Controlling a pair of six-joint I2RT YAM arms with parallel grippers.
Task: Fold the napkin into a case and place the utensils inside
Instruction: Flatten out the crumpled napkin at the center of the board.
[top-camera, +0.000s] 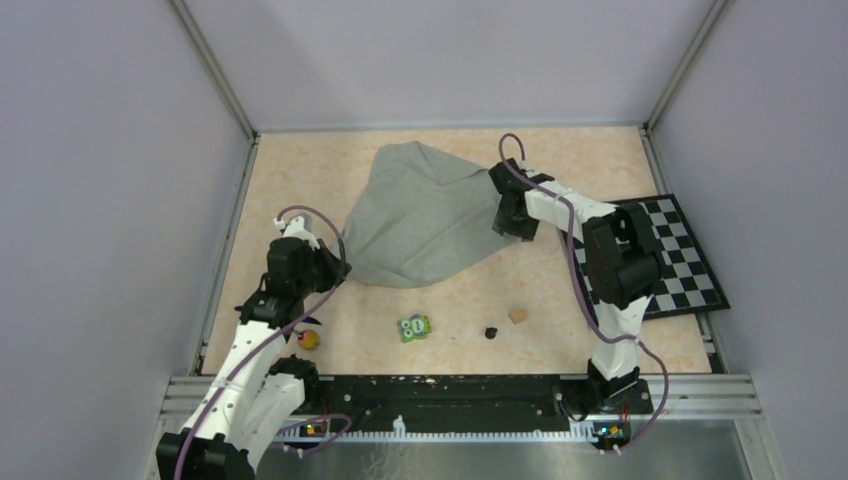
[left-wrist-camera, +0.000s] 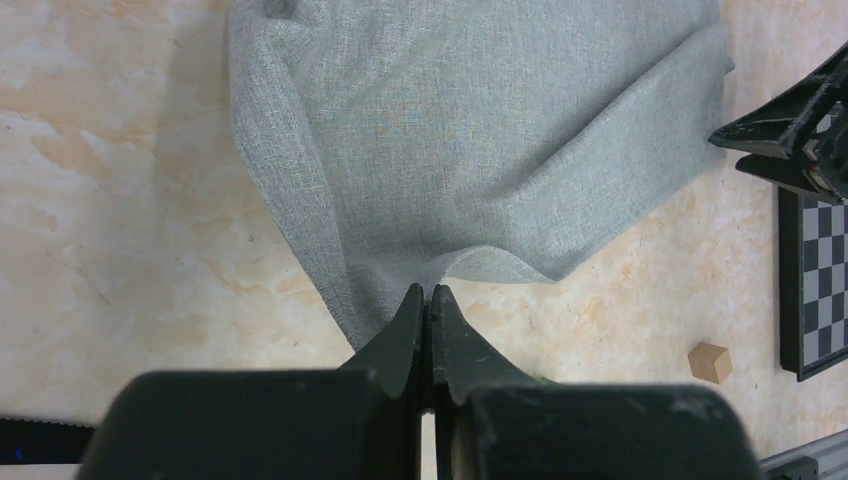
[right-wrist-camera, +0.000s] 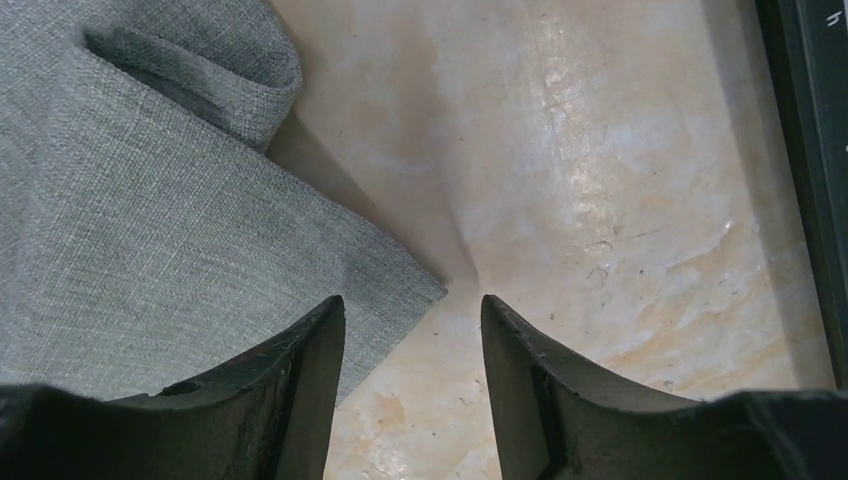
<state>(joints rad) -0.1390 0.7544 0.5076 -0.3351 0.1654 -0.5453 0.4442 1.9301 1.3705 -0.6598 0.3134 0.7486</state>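
The grey napkin (top-camera: 420, 215) lies loosely spread and rumpled at the table's middle back. My left gripper (top-camera: 336, 268) is shut on its near-left edge; in the left wrist view the closed fingertips (left-wrist-camera: 428, 292) pinch a raised fold of the cloth (left-wrist-camera: 470, 130). My right gripper (top-camera: 508, 222) is open at the napkin's right corner; in the right wrist view the corner (right-wrist-camera: 400, 285) lies between the spread fingers (right-wrist-camera: 412, 305), untouched. The yellow-orange-headed utensil (top-camera: 309, 340) lies under my left arm. A small dark piece (top-camera: 491, 332) lies near the front; it is not the blue utensil.
A green owl-faced block (top-camera: 414, 327) and a tan cube (top-camera: 517, 315) sit near the front middle; the cube also shows in the left wrist view (left-wrist-camera: 710, 361). The checkerboard mat (top-camera: 680, 255) lies at the right under my right arm. Grey walls enclose three sides.
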